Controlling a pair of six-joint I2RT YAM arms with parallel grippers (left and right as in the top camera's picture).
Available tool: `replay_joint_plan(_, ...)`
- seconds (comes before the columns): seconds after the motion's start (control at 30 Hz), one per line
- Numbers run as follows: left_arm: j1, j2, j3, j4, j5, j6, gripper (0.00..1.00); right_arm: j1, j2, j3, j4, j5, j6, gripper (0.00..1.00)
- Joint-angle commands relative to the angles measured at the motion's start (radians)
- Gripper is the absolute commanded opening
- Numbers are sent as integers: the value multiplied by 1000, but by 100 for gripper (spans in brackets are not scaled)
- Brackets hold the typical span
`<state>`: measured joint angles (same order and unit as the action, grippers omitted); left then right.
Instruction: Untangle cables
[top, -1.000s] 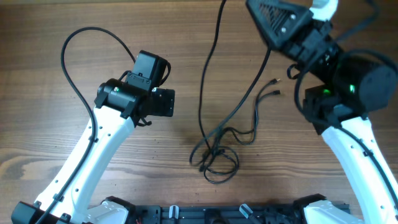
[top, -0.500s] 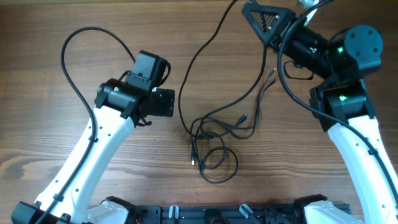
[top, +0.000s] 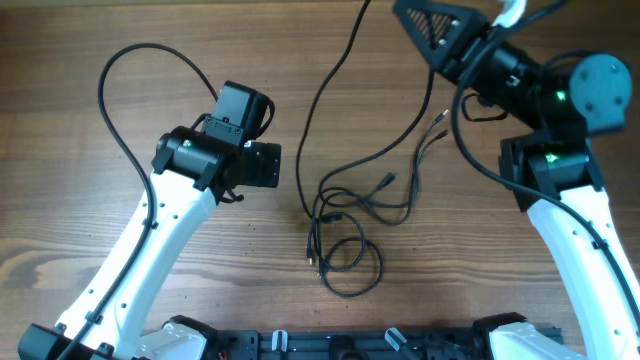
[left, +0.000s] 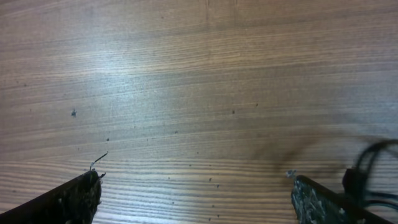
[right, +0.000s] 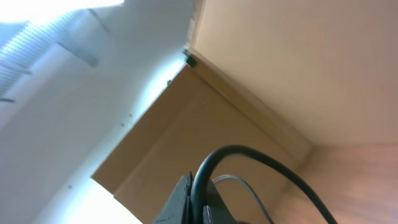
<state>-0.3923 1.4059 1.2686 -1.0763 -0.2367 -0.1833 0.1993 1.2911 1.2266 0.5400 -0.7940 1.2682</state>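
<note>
On the left, above bare table (top: 60, 180): left gripper (left: 196, 190), fingers spread fully apart, nothing between them. Mid-table: cables (top: 335, 214) bunched in a loose knot with a loop below, two long strands climbing toward the far edge, plug ends splayed to the right. Far right, lifted high: right gripper (right: 189, 205), pinched tight, apparently on one strand, though poorly seen

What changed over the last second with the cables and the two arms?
The right arm shifted toward the far edge, the right end effector shut on a strand throughout. The cables slackened: the long strand bowed left, the knot spread wider, and a plug end slid out to its right. The left arm and the open left end effector stayed put.
</note>
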Motion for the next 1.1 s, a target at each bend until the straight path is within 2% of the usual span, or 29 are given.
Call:
replay_joint_plan(0.0,4,-14,-1,0,2,19,100,-3,-4,13,147,125,134,4)
replay_joint_plan(0.07,4,-14,-1,0,2,19,100,-3,-4,13,230,163,167,4)
replay_joint_plan(0.2,4,-14,-1,0,2,19,100,-3,-4,13,282,274,229,5)
replay_joint_plan(0.4,4,-14,-1,0,2,19,100,-3,-4,13,335,369,185,4)
replay_joint_plan(0.47,4,-14,-1,0,2,19,100,-3,-4,13,277,378,66,4)
replay_joint_plan(0.63,4,-14,-1,0,2,19,100,-3,-2,13,-38,549,-165,4)
replay_joint_plan(0.7,4,-14,-1,0,2,19,100,-3,14,13,-136,593,-175,4)
replay_joint_plan(0.87,4,-14,-1,0,2,19,100,-3,92,13,-168,567,-189,5)
replay_joint_plan(1.07,4,-14,-1,0,2,19,100,-2,193,13,-169,473,-55,4)
